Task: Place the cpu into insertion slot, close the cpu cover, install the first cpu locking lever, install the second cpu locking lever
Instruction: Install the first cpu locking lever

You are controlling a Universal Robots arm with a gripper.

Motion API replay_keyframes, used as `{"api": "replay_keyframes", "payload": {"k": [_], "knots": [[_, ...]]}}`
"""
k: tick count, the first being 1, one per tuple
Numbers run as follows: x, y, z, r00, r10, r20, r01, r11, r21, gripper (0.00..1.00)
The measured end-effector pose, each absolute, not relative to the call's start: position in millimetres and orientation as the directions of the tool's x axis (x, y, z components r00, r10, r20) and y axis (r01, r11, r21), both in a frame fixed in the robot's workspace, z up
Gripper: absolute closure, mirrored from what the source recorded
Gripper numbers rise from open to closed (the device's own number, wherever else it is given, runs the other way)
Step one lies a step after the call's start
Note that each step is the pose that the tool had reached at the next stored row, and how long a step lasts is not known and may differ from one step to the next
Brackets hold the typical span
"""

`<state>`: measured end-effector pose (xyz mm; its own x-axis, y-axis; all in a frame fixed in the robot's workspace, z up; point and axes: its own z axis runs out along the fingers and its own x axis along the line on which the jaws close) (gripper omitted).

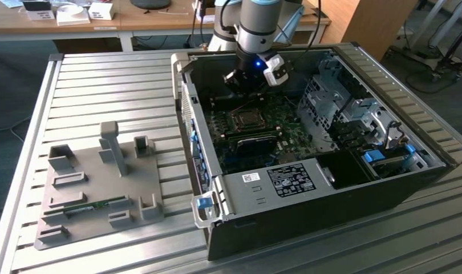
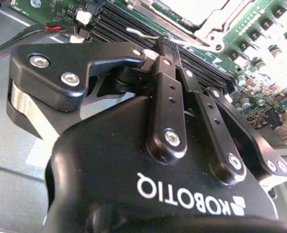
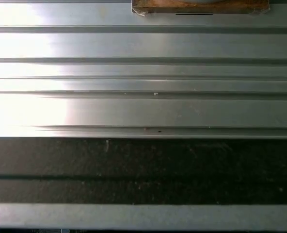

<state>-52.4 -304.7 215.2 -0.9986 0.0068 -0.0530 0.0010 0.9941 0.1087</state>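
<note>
**Chip is in, now the thin levers**

The open case (image 1: 215, 188) lies on the counter (image 1: 109, 85), on the exterior view's right. The arm reaches into the far part of the case. The pincer (image 2: 167, 46) hangs low over the green board (image 1: 292, 134), just beside the socket. In the second wrist view its two fingers (image 2: 165, 97) are pressed together at the tips. I cannot tell if anything is pinched between them.

The cpu (image 1: 247, 119) sits flat in its socket, near the middle of the board. The cover (image 2: 220, 26) looks shut around it, with the silver top showing through the hole. So the first two steps look done.

A thin wire lever (image 2: 142, 34) lies right by the finger tips. I cannot tell if they touch it. I think a lever step is in hand, but I cannot tell if it is the first or the second.

This job calls for a small, slow push. The wire is thin and could slip off the tips. It has to go down and tuck under its hook. The pincer must not bump the cover or the tiny parts close by.
</note>
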Motion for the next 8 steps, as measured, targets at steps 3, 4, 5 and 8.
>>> {"api": "replay_keyframes", "payload": {"k": [3, 4, 5, 8], "knots": [[-51.9, -304.7, 213.7, -0.999, 0.007, -0.053, 0.001, 0.994, 0.109, 0.89], [-51.7, -304.7, 213.2, -0.999, 0.007, -0.053, 0.001, 0.994, 0.109, 0.89], [-51.5, -304.7, 212.6, -0.999, 0.007, -0.053, 0.001, 0.994, 0.109, 0.89], [-51.0, -304.7, 210.8, -0.999, 0.007, -0.053, 0.001, 0.994, 0.109, 0.89]]}}
